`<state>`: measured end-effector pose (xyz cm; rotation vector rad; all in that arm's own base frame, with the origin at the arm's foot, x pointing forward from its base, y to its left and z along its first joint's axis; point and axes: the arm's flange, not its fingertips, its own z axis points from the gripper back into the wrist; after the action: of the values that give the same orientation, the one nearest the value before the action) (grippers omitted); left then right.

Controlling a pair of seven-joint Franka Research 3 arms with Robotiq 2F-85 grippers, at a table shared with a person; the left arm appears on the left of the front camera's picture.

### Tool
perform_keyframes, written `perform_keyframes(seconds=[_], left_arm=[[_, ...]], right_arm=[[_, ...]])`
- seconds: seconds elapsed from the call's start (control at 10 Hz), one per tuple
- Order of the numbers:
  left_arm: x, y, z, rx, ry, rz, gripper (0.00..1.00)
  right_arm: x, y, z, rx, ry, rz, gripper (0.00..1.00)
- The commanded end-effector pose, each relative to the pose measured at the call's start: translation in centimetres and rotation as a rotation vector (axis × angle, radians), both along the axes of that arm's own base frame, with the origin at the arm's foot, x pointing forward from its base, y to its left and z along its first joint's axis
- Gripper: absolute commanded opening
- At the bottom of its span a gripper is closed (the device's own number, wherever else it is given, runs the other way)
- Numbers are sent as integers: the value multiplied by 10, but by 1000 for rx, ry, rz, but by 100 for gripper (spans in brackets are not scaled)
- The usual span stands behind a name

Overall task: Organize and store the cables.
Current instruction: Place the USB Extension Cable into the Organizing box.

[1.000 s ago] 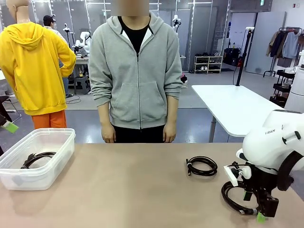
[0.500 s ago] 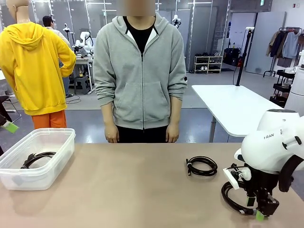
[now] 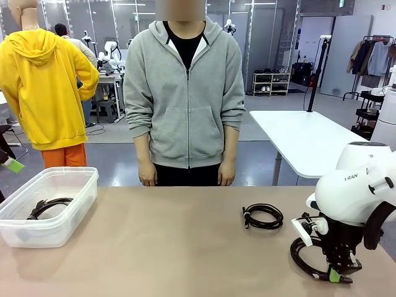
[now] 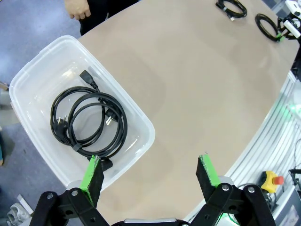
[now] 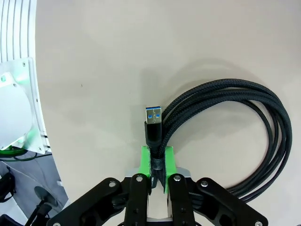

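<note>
While the left tool [image 4: 149, 165] gapes open, the right tool [image 5: 157, 153] pinches a braided black coiled cable [image 5: 280, 136] just behind its plug.

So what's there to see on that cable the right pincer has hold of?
It's a black braided cable, wound in a round coil of several loops and lying flat on the tan table. One end carries a metal USB plug with a blue insert. The right pincer is shut on the strands at that plug's base.

Left of the right gripper [image 5: 157, 157], beyond the cable [image 5: 277, 141] it grips, open tabletop [image 3: 173, 247] runs to the plastic bin [image 3: 80, 210]; a second cable [image 3: 247, 218] lies near, ahead and left.
</note>
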<state>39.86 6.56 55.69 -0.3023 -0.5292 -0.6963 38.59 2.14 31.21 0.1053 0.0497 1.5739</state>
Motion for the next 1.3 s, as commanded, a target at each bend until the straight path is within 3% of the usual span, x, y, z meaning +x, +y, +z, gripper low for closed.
perform_keyframes(seconds=[0.0, 0.1, 0.3, 0.5, 0.8, 1.1, 1.2], left_arm=[[3, -2, 2, -4, -8, 27, 100], [3, -2, 2, -4, -8, 27, 100], [3, -2, 2, -4, -8, 27, 100], [3, -2, 2, -4, -8, 27, 100], [3, -2, 2, -4, -8, 27, 100], [3, -2, 2, -4, -8, 27, 100], [3, -2, 2, -4, -8, 27, 100]], right_arm=[[-40, -6, -9, -20, -25, -19, 0], [-37, -6, 7, 13, -57, -30, 0], [-32, 4, 77, 82, -175, -66, 0], [-24, 35, 125, 57, -209, -68, 0], [-4, 118, 145, 51, -210, -16, 0], [10, 234, 161, 127, -300, -28, 0], [11, 271, 158, 154, -292, -30, 0]])
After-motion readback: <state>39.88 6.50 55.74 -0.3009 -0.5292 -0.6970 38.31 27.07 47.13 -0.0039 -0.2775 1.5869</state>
